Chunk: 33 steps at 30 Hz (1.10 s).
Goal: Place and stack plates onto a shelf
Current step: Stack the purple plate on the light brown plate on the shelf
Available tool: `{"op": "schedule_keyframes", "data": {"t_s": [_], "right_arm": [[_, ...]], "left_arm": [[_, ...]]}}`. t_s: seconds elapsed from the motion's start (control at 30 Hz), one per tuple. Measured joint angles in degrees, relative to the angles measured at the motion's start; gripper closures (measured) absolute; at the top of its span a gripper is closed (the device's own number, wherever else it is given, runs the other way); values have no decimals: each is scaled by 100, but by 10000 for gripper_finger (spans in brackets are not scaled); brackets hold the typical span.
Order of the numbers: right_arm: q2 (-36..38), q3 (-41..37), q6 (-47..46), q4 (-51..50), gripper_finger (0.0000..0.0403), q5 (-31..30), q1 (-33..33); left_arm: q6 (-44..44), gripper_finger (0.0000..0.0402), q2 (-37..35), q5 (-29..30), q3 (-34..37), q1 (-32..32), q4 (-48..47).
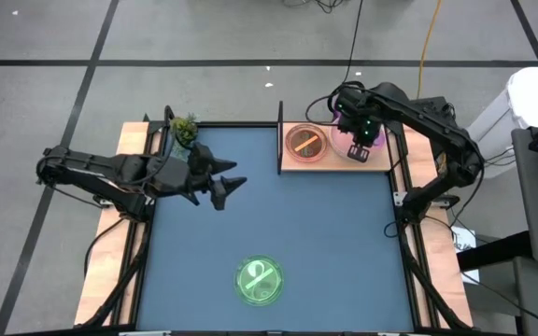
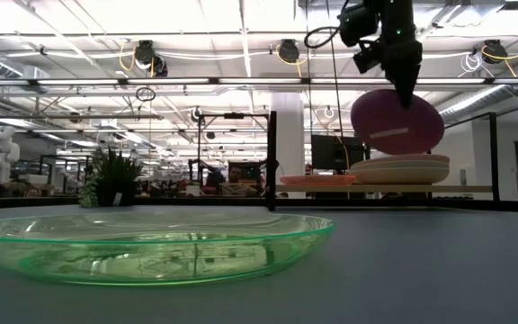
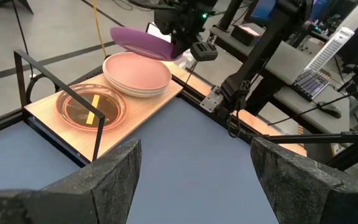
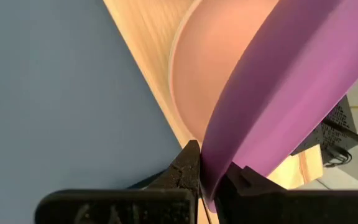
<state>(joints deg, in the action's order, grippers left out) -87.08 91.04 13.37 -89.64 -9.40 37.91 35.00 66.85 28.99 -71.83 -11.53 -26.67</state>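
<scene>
A: Blue table [image 1: 325,243] is sitting under both arms, and you're seeing the shelf [image 1: 292,165] lying at its far right corner, black upright [image 1: 280,138] at the inner end.

B: Plates?

A: Purple plate [image 2: 397,121] is hanging tilted just above the pink plate [image 3: 137,70], which is topping the stack on the shelf's outer half. Orange-brown plate [image 1: 305,142] is resting on the inner half. Green plate [image 1: 260,282] is lying near the table's front edge, well apart.

B: Grippers?

A: Your right gripper [image 4: 207,165] is pinching the purple plate's rim. Left gripper [image 1: 224,187] is hovering over the table's left side, fingers [image 3: 114,177] spread wide, holding nothing.
</scene>
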Motion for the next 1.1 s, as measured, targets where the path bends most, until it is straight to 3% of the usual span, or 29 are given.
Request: {"op": "schedule_keyframes", "data": {"t_s": [0.3,0.53,1.1], "right_arm": [[-67,-569,66,54,397,-187,2],[-72,-1016,202,173,397,-886,2],[-71,-1101,237,858,397,-835,-205]], "left_arm": [[-2,98,60,-1,0,0,-13],[-33,98,143,-43,2,-11,5],[-46,98,166,-55,2,-24,-5]]}}
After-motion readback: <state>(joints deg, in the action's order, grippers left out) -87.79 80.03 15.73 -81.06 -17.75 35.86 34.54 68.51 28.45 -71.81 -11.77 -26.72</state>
